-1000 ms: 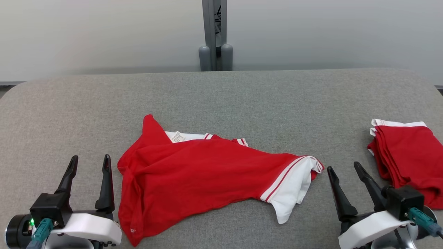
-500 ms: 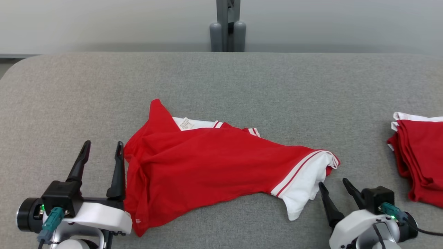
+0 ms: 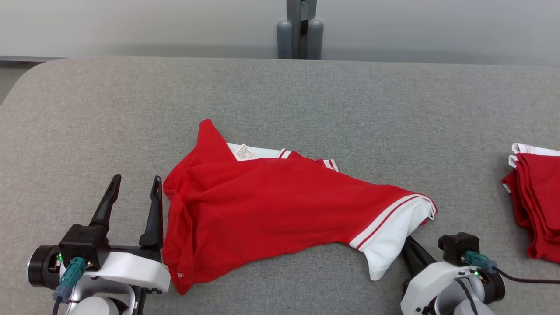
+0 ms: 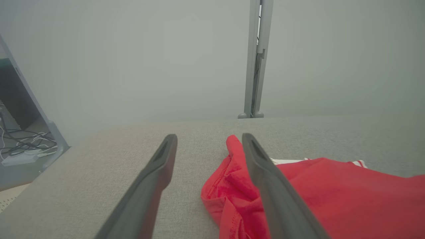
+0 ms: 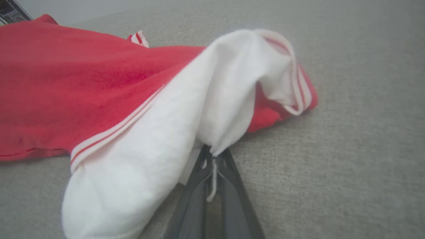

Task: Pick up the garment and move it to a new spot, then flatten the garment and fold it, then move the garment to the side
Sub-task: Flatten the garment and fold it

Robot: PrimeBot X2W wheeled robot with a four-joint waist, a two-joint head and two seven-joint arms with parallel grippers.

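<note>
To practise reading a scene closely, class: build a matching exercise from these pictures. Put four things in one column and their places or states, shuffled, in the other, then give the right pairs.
Things
1. left tool
2. right tool
3. folded red stack
4. grey post

Places or states
A. behind the far edge of the table
B. shut on the white sleeve of the garment
C. open, beside the garment's red edge
D. on the table's right side

Pairs: 1-C, 2-B, 3-D, 4-A
</note>
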